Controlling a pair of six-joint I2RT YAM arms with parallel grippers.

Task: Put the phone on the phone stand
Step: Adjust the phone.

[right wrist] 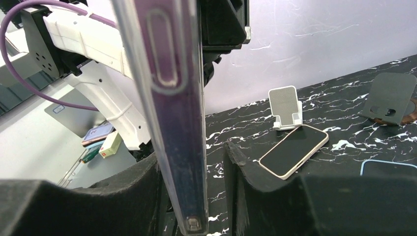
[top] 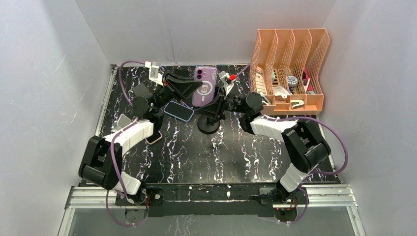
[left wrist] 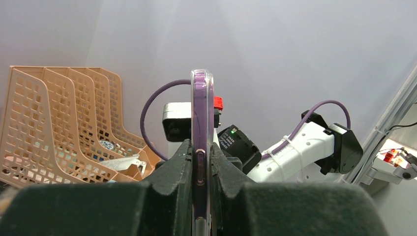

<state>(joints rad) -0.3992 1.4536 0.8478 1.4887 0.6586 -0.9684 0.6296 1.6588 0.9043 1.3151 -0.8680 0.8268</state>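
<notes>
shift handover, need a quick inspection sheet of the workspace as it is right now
surface: black marbled tabletop, white veining
job's things: purple-cased phone held up above black round-based phone stand; seating cannot be told
clutter: dark blue phone, beige-cased phone, small white stand
grippers: left gripper shut on the purple-cased phone; right gripper open around it
cables: purple cables along both arms
surroundings: peach mesh file organiser, white walls

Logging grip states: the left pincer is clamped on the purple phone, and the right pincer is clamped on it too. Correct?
Not quite. The left pincer is clamped on the purple phone, but the right pincer is open: the right wrist view shows a gap beside the phone.
</notes>
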